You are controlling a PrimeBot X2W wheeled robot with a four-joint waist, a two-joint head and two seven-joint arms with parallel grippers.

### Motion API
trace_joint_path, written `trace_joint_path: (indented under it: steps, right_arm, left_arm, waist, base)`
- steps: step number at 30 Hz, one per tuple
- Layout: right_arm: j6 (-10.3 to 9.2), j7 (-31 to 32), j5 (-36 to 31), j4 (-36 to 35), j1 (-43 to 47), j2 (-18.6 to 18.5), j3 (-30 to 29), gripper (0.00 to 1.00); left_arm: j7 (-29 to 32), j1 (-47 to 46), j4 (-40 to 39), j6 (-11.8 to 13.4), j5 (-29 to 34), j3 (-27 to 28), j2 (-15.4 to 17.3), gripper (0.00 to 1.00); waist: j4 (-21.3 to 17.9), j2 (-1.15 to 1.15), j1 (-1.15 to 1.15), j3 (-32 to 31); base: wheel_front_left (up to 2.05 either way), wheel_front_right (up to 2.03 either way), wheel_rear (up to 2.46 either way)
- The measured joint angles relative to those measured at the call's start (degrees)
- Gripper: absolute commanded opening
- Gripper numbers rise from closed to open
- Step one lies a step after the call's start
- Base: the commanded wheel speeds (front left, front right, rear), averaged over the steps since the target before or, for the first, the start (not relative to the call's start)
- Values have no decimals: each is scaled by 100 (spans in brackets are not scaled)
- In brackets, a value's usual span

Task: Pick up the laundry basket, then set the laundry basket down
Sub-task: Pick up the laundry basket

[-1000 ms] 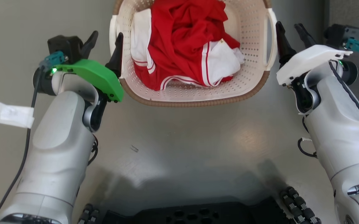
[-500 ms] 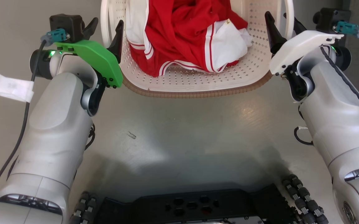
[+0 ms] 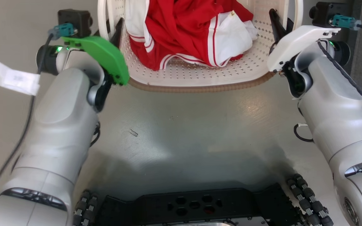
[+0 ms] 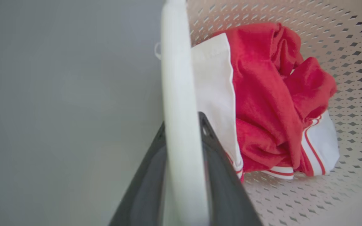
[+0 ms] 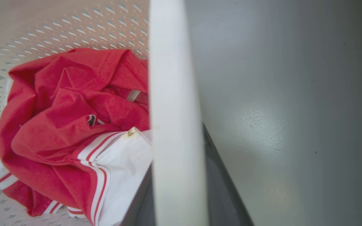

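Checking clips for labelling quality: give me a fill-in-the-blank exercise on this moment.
The laundry basket holds a crumpled ____ and white garment.
In the left wrist view, the left tool has one finger on each side of the basket's white ____.
The green cover sits on the ____ arm's wrist.
Missing words: red; handle; left.
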Motion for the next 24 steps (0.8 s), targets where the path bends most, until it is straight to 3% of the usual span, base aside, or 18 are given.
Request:
trace_joint_path:
  steps: [13,24]
  right_arm:
    - [-11,-118,401,146,-7,25,397,0]
    - [-18,-149,767,186,291,37,788,0]
  left_arm:
    - [-179,-49,255,38,-371,-367,-47,0]
    - [-371,220,525,36,-709,-570,-48,0]
  waist:
    - [28,0,0,-264]
    - [45,0,0,-864]
  base:
    - [0,0,0]
    - [0,0,0]
